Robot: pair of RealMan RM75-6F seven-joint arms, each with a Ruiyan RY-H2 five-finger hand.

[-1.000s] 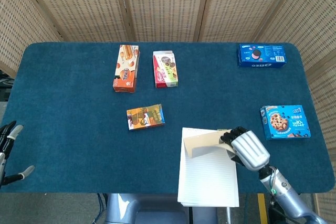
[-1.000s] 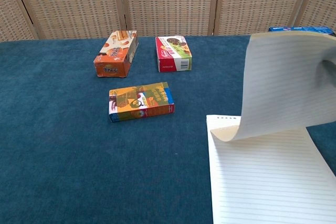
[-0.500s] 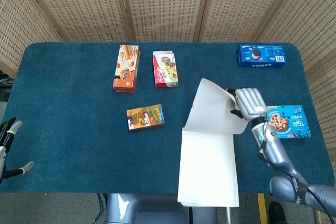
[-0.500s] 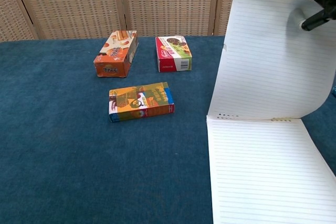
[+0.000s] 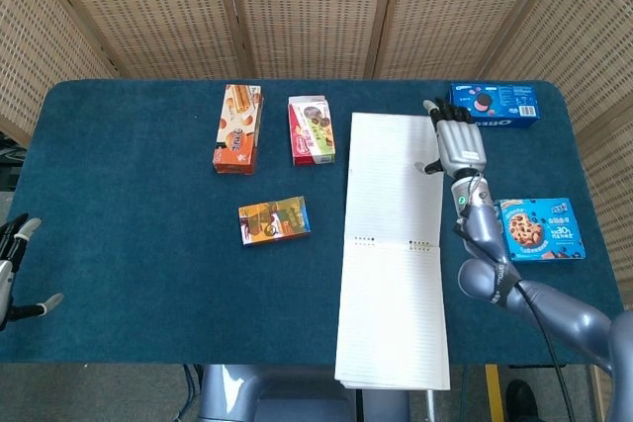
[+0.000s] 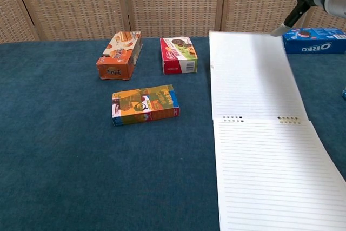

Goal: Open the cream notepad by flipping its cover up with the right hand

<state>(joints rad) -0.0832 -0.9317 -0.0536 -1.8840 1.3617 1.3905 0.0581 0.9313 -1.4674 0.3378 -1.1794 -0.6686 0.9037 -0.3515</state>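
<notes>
Nearest the robot, the cream notepad [image 5: 393, 313] lies on the blue surface [image 5: 129, 244] with its long axis running straight away from the robot and its near edge overhanging the front edge. Its lined body page faces up. Past the punched binding line, the cover [image 5: 396, 180] is turned over toward the far side, its far end still raised off the cloth. Judged from this, the flip is nearly complete.

The right hand [image 5: 456, 143] is at the cover's far right corner, fingers spread and holding nothing; the chest view shows it raised above the sheet, just beside that corner. No fingertip touches the paper. The notepad lies to the hand's left and toward the robot.

The left hand [image 5: 14, 269] is far off at the near left edge, partly cut off, fingers apart and empty.
</notes>
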